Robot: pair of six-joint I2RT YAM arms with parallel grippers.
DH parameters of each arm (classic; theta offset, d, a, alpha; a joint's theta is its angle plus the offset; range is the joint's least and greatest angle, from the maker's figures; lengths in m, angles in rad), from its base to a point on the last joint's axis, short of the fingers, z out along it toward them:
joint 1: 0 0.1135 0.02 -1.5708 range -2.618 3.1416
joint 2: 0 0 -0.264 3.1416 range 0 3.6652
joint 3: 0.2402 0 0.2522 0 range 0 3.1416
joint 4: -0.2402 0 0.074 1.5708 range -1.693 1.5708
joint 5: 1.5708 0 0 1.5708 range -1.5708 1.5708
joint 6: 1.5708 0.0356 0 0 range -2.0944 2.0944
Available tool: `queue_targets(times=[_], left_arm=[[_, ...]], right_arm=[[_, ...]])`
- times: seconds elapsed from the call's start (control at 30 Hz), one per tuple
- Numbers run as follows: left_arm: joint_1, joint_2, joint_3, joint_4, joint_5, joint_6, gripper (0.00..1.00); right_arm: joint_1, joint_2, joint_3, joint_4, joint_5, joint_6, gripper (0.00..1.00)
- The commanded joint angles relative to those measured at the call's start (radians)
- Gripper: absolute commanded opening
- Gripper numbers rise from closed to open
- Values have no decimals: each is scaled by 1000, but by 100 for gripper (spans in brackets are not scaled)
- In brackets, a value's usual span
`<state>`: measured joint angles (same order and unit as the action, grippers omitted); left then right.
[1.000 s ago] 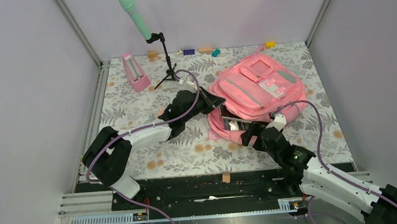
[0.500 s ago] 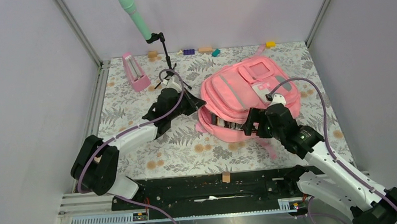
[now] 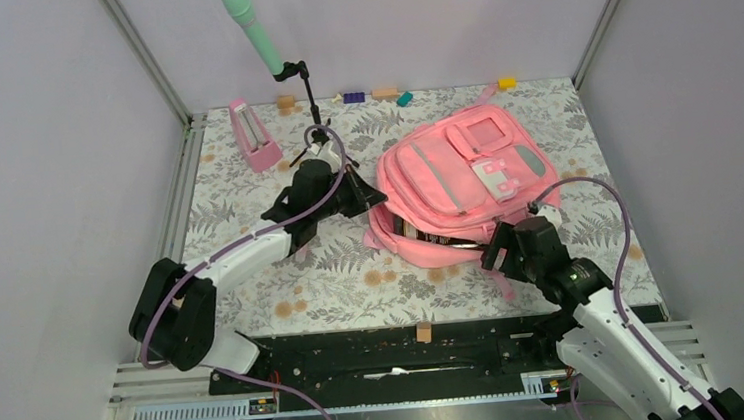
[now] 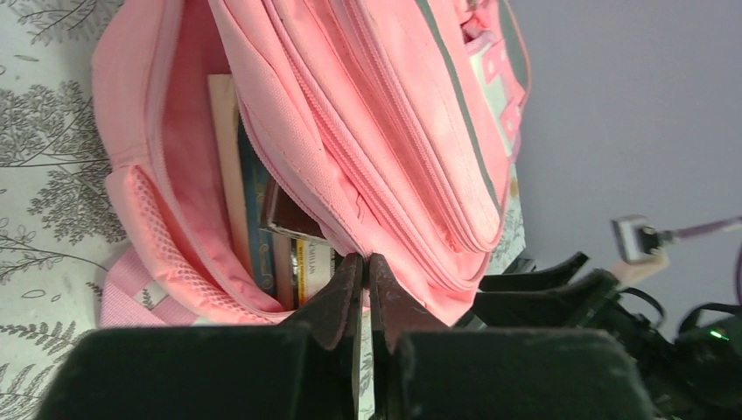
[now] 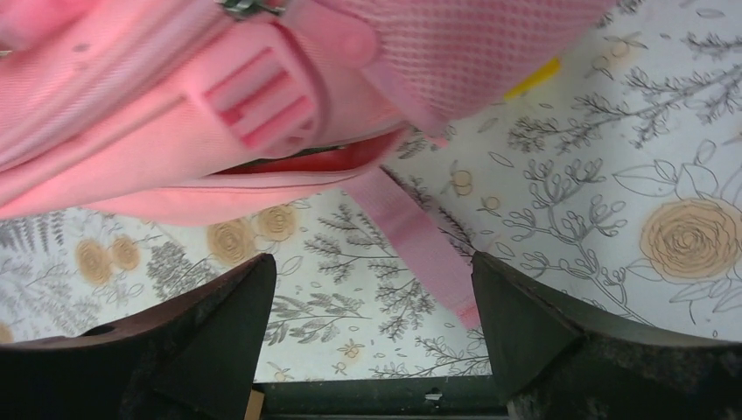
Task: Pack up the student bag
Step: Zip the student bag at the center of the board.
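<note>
Top external view: the student bag (image 3: 455,163), a soft pink backpack with a grey strip on its front, lies on the floral table (image 3: 248,210). It sits in the right half, between the middle and the far right corner, with its open mouth turned toward the near edge. Books (image 3: 430,233) show inside the opening.

The left gripper (image 3: 375,198) reaches the left end of the bag's mouth. The right gripper (image 3: 492,254) sits just beside the bag's near right end, above a loose pink strap (image 3: 504,285).

A pink metronome (image 3: 255,136) stands near the far left corner. Beside it is a black stand (image 3: 315,114) carrying a green microphone (image 3: 251,29). Small blocks line the far edge, among them a purple block (image 3: 353,97) and a yellow block (image 3: 506,83). 1 wooden block (image 3: 423,332) rests on the black rail at the near edge.

Left wrist view: the left gripper (image 4: 365,260) is clenched, its 2 fingers pressed together at the rim of the bag's (image 4: 394,131) opening. Whether fabric is pinched between them cannot be told. Upright book spines (image 4: 262,210) fill the compartment.

Right wrist view: the right gripper (image 5: 369,267) is released, its fingers spread wide and grasping nothing. The bag (image 5: 131,105) hangs above them, and the strap (image 5: 420,236) lies on the table between them.
</note>
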<state>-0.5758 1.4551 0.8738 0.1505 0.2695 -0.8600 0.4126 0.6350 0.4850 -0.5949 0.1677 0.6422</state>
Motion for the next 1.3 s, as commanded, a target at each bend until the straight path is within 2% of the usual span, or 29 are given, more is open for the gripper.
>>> queue_targets(times=[0.0, 0.13, 0.23, 0.37, 0.53, 0.7, 0.87, 1.03, 1.27], left_arm=[[5, -101, 68, 30, 57, 19, 0], [0, -139, 56, 27, 74, 16, 0], [-7, -155, 40, 21, 86, 24, 0], [-8, -148, 37, 1, 106, 50, 0], [-9, -130, 50, -4, 126, 73, 0], [-9, -126, 57, -11, 127, 95, 0], [-8, -125, 57, -8, 119, 104, 0], [0, -112, 71, -9, 121, 108, 0], [7, -91, 97, -7, 138, 112, 0]], right_arm=[[-35, -18, -49, 16, 51, 64, 87], [-82, 11, -89, 85, 8, 74, 86], [-120, 65, -120, 165, -44, 70, 89], [-143, 121, -148, 293, -91, 46, 82], [-153, 180, -145, 351, -83, 37, 67], [-188, 198, -119, 338, -164, 119, 63], [-200, 208, -97, 273, -22, 163, 66], [-219, 278, -96, 337, -25, 164, 64], [-219, 322, -101, 496, -76, 92, 51]])
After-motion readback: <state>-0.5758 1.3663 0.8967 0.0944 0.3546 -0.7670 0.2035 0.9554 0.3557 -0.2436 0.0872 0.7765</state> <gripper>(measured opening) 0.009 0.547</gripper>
